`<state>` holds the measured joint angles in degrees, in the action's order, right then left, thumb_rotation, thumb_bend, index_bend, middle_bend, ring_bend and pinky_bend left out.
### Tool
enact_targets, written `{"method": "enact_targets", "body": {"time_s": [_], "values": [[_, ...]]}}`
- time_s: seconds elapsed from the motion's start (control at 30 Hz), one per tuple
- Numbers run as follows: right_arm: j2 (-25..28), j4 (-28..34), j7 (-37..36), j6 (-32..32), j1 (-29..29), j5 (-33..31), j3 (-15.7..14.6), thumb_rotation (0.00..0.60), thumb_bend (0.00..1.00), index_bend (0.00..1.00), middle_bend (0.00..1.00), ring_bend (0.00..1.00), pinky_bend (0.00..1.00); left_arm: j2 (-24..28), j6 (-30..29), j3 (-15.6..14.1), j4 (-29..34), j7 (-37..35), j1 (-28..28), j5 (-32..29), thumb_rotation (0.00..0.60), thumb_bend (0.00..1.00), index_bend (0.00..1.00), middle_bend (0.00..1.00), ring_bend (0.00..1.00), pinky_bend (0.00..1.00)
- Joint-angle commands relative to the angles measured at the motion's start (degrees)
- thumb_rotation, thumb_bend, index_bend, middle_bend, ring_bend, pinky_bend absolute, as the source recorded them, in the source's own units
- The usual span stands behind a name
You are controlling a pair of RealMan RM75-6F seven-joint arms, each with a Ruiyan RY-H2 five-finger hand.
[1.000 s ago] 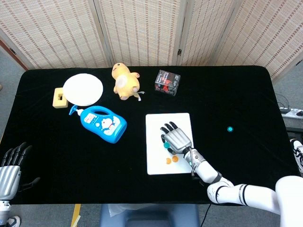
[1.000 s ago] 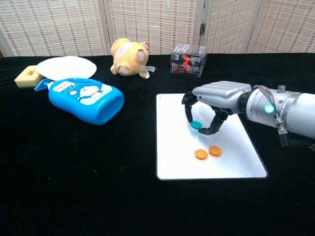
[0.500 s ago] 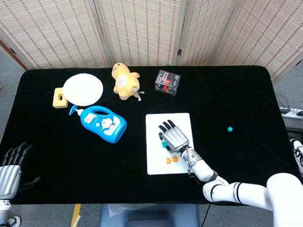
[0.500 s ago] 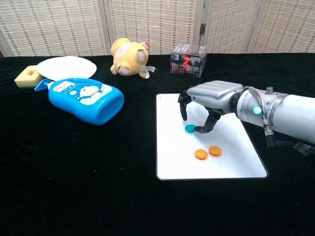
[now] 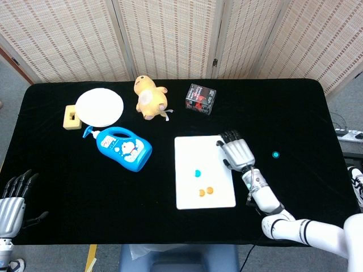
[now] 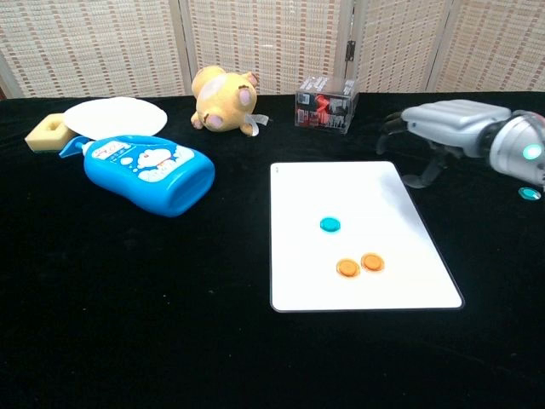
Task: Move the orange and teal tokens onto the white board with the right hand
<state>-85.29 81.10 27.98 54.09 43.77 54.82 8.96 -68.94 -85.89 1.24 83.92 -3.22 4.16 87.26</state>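
At the near left edge of the black counter (image 6: 128, 341) the left hand (image 5: 12, 201) hung with fingers apart, holding nothing. On the white board (image 6: 409, 281), two orange tokens (image 6: 358, 264) lay touching side by side near its front, and one teal token (image 6: 329, 224) sat just beyond them. The right hand (image 6: 443, 128) hovered past the board's far right corner, fingers spread and curved down, empty. Another teal token (image 5: 275, 154) lay on the counter well to the right. Farther left were a blue bottle (image 6: 149, 172), a plush toy (image 6: 223, 98) and a small box (image 6: 324, 104).
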Motion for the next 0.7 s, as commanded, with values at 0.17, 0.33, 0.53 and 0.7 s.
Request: {"method": "enact_targets", "body": {"time_s": [0.17, 0.33, 0.53, 0.7], "values": [[3.3, -4.5, -2.8, 0.4, -4.4, -4.5, -1.1, 0.600, 0.42, 0.33, 0.14, 0.06, 0.00, -0.2, 0.2, 0.0, 0.3, 0.3, 0.3, 0.3, 0.600, 0.17, 0.00, 0.00, 0.00, 0.00], [2.5, -9.6, -4.6, -1.5, -5.8, -6.7, -1.3, 0.600, 0.42, 0.33, 0.14, 0.05, 0.00, 0.0, 0.2, 0.1, 0.9, 1.0, 0.6, 0.6, 0.600, 0.17, 0.00, 0.00, 0.00, 0.00], [0.4, -15.6, -5.8, -4.3, -6.6, -8.7, -1.3, 0.600, 0.42, 0.35, 0.14, 0.05, 0.00, 0.2, 0.1, 0.0, 1.4, 1.5, 0.5, 0.5, 0.600, 0.17, 0.00, 0.00, 0.00, 0.00], [-1.2, -20.1, -6.9, -6.5, -7.3, -9.6, -1.1, 0.600, 0.42, 0.37, 0.14, 0.06, 0.00, 0.3, 0.2, -0.1, 1.5, 1.7, 0.4, 0.4, 0.600, 0.17, 0.00, 0.00, 0.00, 0.00]]}}
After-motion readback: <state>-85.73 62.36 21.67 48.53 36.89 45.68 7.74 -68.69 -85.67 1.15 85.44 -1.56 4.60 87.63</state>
